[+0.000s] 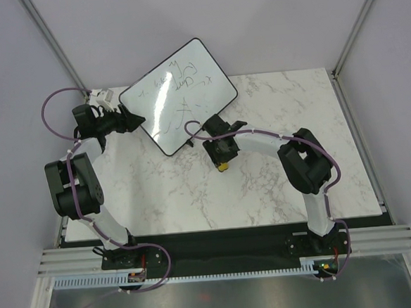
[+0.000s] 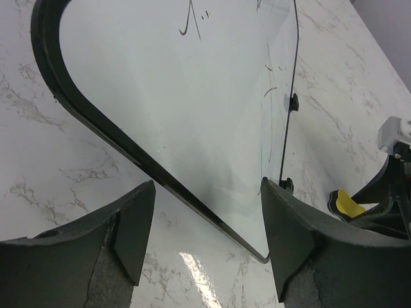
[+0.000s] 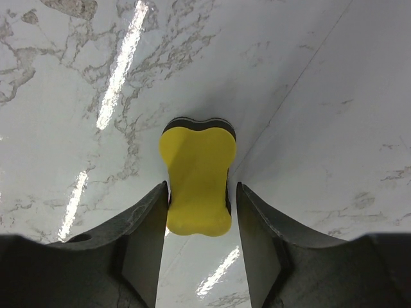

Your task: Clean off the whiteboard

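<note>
We see the whiteboard (image 1: 180, 92) at the far-left part of the marble-look tabletop (image 1: 264, 185). It's a glossy white rectangle w/ rounded corners and a thin black rim, tilted up so its face shows to the top cam. Thin dark scribbles (image 1: 186, 74) cross its upper half. Two small black feet (image 2: 294, 102) sit along one edge.

The left pincer (image 2: 207, 192) is at the board's lower-left edge. Its matte black, wedge-shaped fingers (image 2: 131, 237) stand wide apart w/ the rounded corner and rim between them. We can't tell if either finger touches the rim.

The right pincer (image 3: 201, 192) is just beside the board's near corner, pointing down at the tabletop. Between its fingers lies an eraser (image 3: 196, 173), a bone-shaped block w/ a yellow foam-like top over a dark layer. The fingers flank it closely. We can't tell whether they clamp it or only bracket it.
</note>
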### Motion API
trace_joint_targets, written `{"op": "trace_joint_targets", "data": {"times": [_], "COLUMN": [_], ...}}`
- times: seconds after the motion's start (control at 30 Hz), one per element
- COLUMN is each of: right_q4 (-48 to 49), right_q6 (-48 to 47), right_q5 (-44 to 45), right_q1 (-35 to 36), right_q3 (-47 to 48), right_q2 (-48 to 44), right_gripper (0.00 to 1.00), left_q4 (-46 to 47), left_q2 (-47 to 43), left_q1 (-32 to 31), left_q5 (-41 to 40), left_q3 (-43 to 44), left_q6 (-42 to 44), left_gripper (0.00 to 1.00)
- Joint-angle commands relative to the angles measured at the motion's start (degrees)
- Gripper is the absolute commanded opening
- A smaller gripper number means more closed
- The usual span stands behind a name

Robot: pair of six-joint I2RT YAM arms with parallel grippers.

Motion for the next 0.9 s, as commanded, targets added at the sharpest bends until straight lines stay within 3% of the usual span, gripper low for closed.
{"op": "trace_joint_targets", "data": {"times": [0.0,0.17,0.37,0.4,0.47,0.67,0.87], "right_q4": [0.7,1.0,1.0,1.0,1.0,2.4,12.6], "right_q6": [0.8,1.1,0.9,0.8,0.0,-5.1,-11.1], "right_q5": [-0.5,-0.3,0.8,0.8,1.1,3.1,4.4], "right_q1": [-0.2,-0.2,-0.2,-0.2,-0.3,-0.3,-2.3], "right_q3": [2.3,2.4,2.5,2.5,2.8,6.5,14.2], "right_q2": [0.4,0.3,-1.3,-1.4,-1.4,-2.2,-1.7], "right_gripper": [0.54,0.35,0.25,0.12,0.00,0.00,0.00], "left_q4": [2.1,2.1,2.2,2.2,2.1,2.6,2.9], "left_q2": [0.1,0.7,0.7,0.7,0.9,2.3,4.0], "left_q1": [-0.1,-0.1,-0.1,-0.1,-0.1,-0.2,-0.2], "left_q5": [0.3,0.1,-0.1,0.0,-0.1,-0.1,0.3], "left_q3": [1.0,1.2,1.5,1.5,1.6,2.3,3.3], "left_q6": [0.1,0.0,0.1,0.1,0.1,-0.6,-1.4], "left_gripper": [0.73,0.72,0.72,0.71,0.71,0.70,0.53]}}
